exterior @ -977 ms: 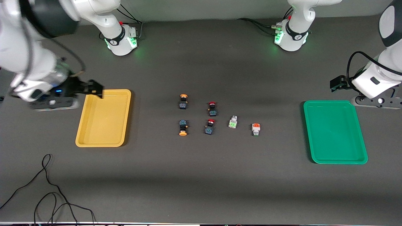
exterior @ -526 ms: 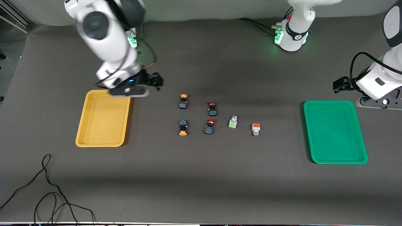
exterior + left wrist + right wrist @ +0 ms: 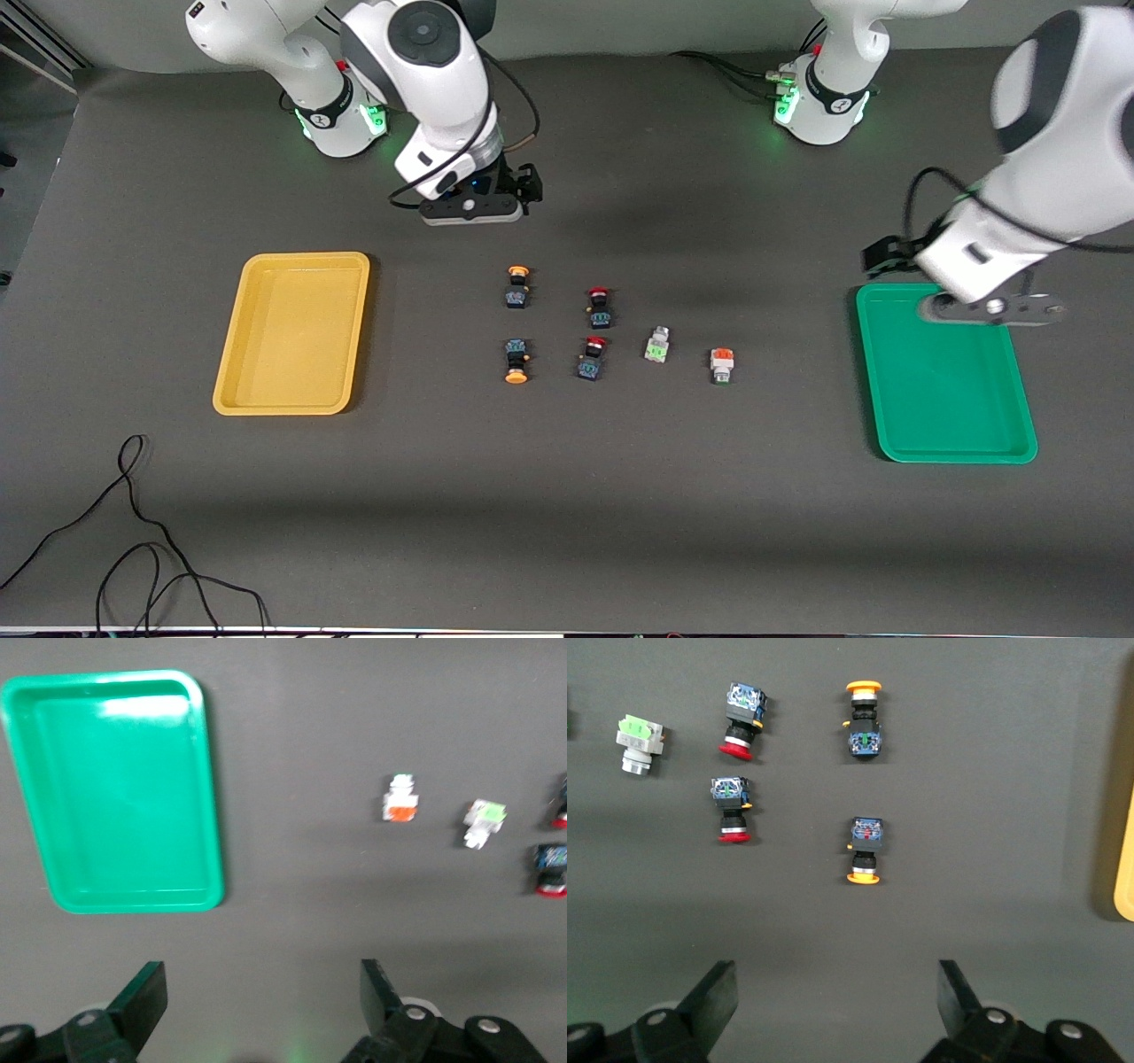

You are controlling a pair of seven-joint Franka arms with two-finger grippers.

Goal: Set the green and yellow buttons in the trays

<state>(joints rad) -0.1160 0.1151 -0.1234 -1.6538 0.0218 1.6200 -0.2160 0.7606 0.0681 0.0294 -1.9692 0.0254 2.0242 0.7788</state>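
Right gripper (image 3: 833,992): jaws wide open, empty, over bare tabletop (image 3: 567,514) just beside the buttons (image 3: 516,285), toward the bases. Left gripper (image 3: 261,997): jaws wide open, empty, over bare tabletop behind the green tray (image 3: 946,447), toward the bases. Buttons clustered mid-tabletop between yellow tray (image 3: 232,390) and green tray, well apart from both. Both trays empty.

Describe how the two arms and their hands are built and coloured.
Both arms are glossy white with rounded segments and dark grey joint caps. Each base wears a black band and glows green, with black cables plugged in beside it. The right hand is black on a grey wrist plate, with a small blue light and a looping black cable. The left hand is black too, on a grey plate, with a black cable arching above it.
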